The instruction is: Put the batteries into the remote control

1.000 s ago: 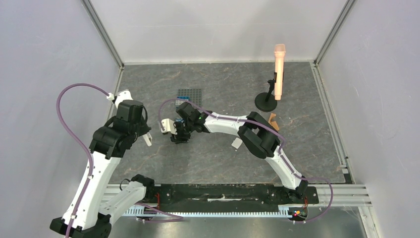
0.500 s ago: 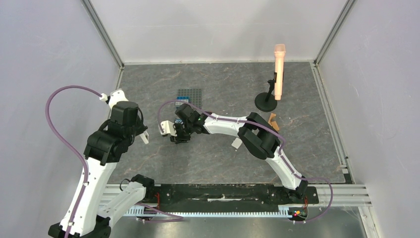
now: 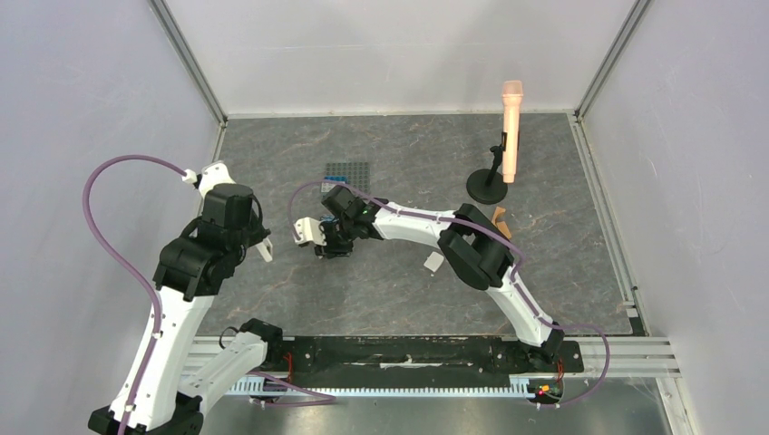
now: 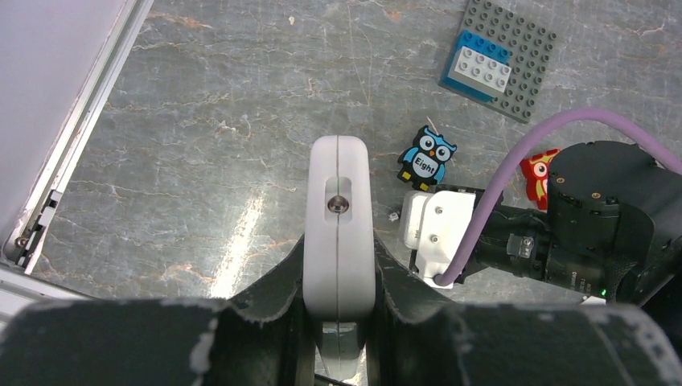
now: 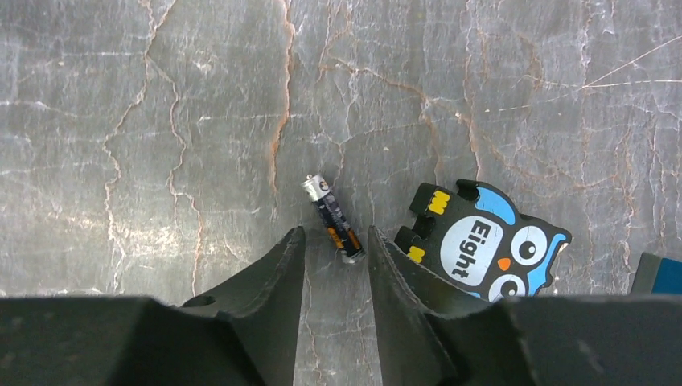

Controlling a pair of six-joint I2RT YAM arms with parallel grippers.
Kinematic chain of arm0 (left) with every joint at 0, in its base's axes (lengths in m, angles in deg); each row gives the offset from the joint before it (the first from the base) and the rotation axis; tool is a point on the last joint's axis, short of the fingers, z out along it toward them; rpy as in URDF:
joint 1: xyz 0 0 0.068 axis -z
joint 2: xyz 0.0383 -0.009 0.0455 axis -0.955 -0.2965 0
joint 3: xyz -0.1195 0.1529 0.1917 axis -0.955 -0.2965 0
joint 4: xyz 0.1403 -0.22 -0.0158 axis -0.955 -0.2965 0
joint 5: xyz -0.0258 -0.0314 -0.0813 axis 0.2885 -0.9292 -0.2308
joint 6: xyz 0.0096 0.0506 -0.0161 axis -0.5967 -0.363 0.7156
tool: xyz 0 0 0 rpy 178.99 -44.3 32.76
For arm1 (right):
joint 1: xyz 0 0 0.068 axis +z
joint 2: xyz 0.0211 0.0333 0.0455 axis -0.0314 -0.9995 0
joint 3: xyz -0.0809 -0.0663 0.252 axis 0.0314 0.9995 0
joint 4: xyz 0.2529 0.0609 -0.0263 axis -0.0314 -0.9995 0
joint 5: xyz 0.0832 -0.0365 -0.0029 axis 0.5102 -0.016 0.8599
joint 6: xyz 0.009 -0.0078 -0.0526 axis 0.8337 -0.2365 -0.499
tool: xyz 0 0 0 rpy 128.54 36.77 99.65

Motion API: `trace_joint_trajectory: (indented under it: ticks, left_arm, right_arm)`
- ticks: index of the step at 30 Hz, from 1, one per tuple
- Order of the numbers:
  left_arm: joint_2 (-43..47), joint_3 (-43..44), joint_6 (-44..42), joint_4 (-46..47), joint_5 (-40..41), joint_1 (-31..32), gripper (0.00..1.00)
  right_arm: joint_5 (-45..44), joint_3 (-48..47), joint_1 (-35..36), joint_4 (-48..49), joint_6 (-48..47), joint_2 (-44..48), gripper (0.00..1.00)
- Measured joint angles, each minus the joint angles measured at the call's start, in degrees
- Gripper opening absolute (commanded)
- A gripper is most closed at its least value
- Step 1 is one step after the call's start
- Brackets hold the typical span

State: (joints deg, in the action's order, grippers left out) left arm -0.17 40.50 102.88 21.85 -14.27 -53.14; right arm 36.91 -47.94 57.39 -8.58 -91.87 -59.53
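My left gripper (image 4: 338, 256) is shut on the white remote control (image 4: 338, 185), which I see edge-on, held above the table. In the top view the gripper (image 3: 257, 245) is at the left, apart from the right arm. My right gripper (image 5: 336, 241) is open and low over the table. One small dark battery (image 5: 333, 218) with orange marks lies flat there, its near end between my fingertips and close to the right one. In the top view the right gripper (image 3: 325, 245) is left of centre. The second battery is not in view.
A blue owl toy (image 5: 482, 241) lies just right of the battery and also shows in the left wrist view (image 4: 426, 157). A red owl (image 4: 535, 173) sits beside it. A grey baseplate (image 3: 349, 172) with bricks lies behind. A microphone stand (image 3: 490, 186) and wooden pieces (image 3: 500, 220) are at the right.
My left arm has barely moved and stays at the left with the remote, away from the right gripper. The right gripper has shifted slightly and stays low over the battery.
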Motion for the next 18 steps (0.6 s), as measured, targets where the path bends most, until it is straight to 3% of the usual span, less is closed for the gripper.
trace_joint_trajectory:
  ticks: [6, 13, 18]
  left_arm:
    - [-0.2, 0.0, 0.0, 0.24, -0.02, 0.0, 0.02]
    - [-0.24, 0.0, 0.0, 1.05, -0.11, 0.0, 0.02]
    - [-0.42, 0.0, 0.0, 1.31, -0.28, 0.0, 0.02]
  right_arm:
    - [1.22, -1.46, -0.33, -2.64, -0.81, -0.66, 0.34]
    - [2.97, -2.54, -0.92, -2.67, -0.37, -1.51, 0.46]
    - [3.67, -3.67, -1.09, -3.15, 0.59, -2.23, 0.44]
